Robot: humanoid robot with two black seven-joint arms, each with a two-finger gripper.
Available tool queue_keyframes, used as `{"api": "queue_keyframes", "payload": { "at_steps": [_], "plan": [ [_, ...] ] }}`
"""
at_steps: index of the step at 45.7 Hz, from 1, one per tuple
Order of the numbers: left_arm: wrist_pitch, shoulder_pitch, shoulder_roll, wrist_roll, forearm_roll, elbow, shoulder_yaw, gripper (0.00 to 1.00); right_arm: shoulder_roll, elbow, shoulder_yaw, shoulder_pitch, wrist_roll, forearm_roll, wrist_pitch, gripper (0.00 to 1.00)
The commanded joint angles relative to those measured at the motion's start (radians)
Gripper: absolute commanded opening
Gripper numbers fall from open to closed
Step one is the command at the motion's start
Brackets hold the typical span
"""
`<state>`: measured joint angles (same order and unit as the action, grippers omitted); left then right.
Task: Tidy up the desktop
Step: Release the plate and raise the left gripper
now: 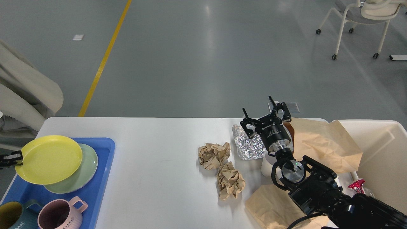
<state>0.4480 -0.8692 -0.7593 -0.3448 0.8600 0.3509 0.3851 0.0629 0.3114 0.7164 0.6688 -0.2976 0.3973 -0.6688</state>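
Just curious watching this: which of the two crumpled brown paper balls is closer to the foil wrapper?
The upper paper ball, farther from the robot. It lies just left of the foil wrapper, while the other paper ball sits lower, nearer the front edge.

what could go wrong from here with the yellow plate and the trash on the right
1. The left gripper grips only the rim of the yellow plate, which is held in the air above the green plate; it could slip onto that plate.
2. The right gripper is open above the foil; a white cup beside its wrist could be knocked over.
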Motion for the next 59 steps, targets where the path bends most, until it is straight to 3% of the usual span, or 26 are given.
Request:
{"api": "queue_keyframes", "payload": {
  "at_steps": [1, 6, 12, 15, 20, 23, 31, 41, 46, 50, 59],
  "plan": [
    [-0.028, 0.021, 0.035, 0.009, -0.004, -0.015, 0.001, 0.0, 0.0, 0.0, 0.0, 0.0, 0.0, 0.0, 0.0, 1.0],
    [-0.029, 0.025, 0.054, 0.012, -0.009, -0.021, 0.001, 0.08, 0.0, 0.0, 0.0, 0.0, 0.0, 0.0, 0.0, 1.0],
    [-0.031, 0.024, 0.052, 0.006, -0.015, -0.021, 0.001, 0.32, 0.0, 0.0, 0.0, 0.0, 0.0, 0.0, 0.0, 1.0],
    [-0.026, 0.019, 0.051, -0.002, -0.019, -0.021, -0.003, 0.55, 0.0, 0.0, 0.0, 0.0, 0.0, 0.0, 0.0, 1.0],
    [-0.015, 0.007, 0.046, -0.014, -0.021, -0.021, -0.011, 0.66, 0.0, 0.0, 0.0, 0.0, 0.0, 0.0, 0.0, 1.0],
    [-0.012, -0.001, 0.043, -0.052, -0.024, -0.021, -0.012, 0.74, 0.0, 0.0, 0.0, 0.0, 0.0, 0.0, 0.0, 1.0],
    [0.027, -0.066, -0.006, -0.123, -0.084, -0.021, -0.011, 0.82, 0.0, 0.0, 0.0, 0.0, 0.0, 0.0, 0.0, 1.0],
    [0.251, -0.272, -0.12, -0.243, -0.245, -0.021, -0.026, 0.82, 0.0, -0.002, 0.0, 0.0, 0.0, 0.0, 0.0, 1.0],
    [0.317, -0.321, -0.161, -0.295, -0.358, -0.02, -0.06, 0.84, 0.0, -0.002, 0.0, 0.0, 0.0, 0.0, 0.0, 1.0],
    [0.345, -0.32, -0.157, -0.339, -0.453, -0.018, -0.144, 0.85, 0.0, -0.002, 0.0, 0.0, 0.0, 0.0, 0.0, 1.0],
    [0.481, -0.304, -0.104, -0.338, -0.561, -0.009, -0.457, 0.89, 0.0, -0.003, 0.0, 0.0, 0.0, 0.0, 0.0, 1.0]
  ]
}}
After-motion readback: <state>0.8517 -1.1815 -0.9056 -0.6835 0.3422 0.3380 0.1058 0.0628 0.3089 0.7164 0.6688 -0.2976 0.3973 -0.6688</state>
